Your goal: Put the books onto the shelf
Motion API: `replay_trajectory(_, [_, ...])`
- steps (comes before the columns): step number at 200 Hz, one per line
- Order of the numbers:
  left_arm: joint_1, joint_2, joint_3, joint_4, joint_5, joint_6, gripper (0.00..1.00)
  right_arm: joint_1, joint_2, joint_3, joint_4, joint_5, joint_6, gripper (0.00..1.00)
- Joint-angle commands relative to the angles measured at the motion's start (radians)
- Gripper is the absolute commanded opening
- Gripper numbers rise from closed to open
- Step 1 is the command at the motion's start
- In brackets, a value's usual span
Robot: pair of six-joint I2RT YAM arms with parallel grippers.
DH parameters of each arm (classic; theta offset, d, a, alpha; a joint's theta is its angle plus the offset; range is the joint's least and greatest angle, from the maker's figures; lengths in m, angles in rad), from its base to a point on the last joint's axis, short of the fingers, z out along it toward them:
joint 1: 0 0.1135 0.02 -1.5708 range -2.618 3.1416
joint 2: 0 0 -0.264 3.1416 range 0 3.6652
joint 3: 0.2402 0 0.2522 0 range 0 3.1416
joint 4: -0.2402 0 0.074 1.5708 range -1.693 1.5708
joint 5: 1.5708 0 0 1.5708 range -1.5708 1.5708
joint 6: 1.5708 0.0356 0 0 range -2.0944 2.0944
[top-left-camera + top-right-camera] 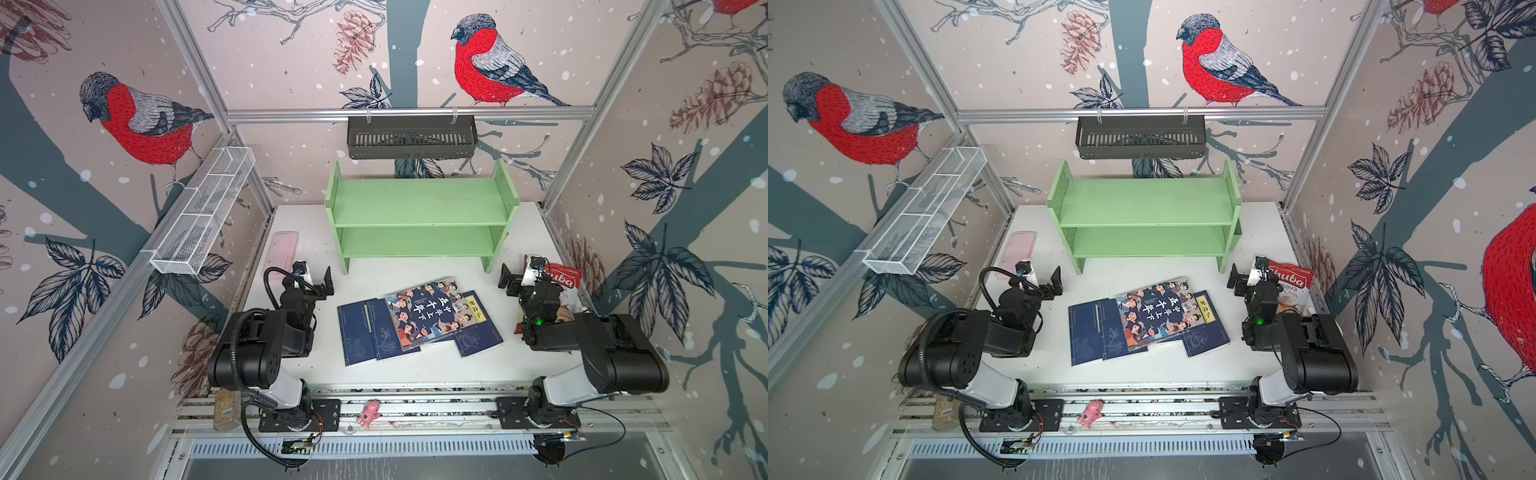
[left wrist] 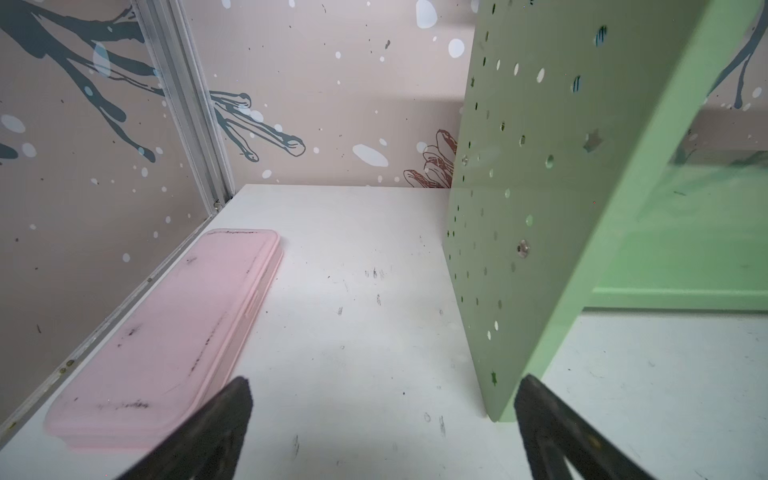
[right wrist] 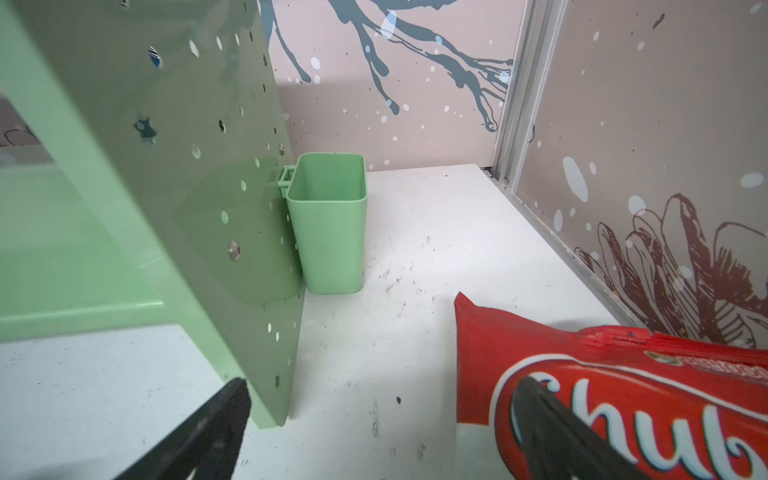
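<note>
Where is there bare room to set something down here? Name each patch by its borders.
Both shelf boards are bare. The table is free between books and front rail, and between pink case and shelf. Crowded: the overlapping books, the chip bag corner.

Bright, even light, soft shadows.
Both top views bow outward from the shelf (image 1: 422, 203); the left claw (image 2: 384, 380) looks blurred, probably too close.

"鬼谷子" on book (image 1: 1207, 332); "Chub" on bag (image 3: 665, 399)
</note>
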Motion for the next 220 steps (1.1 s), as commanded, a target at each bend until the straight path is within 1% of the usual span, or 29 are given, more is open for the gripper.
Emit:
replay_trajectory(1, [0.001, -0.002, 0.004, 0.02, 0.0, 0.008, 0.99, 0.005, -0.004, -0.002, 0.016, 0.015, -0.007, 1.0])
replay_trajectory(220, [0.001, -0.002, 0.004, 0.019, 0.0, 0.009, 0.99, 0.011, -0.005, -0.004, 0.02, 0.03, -0.01, 1.0])
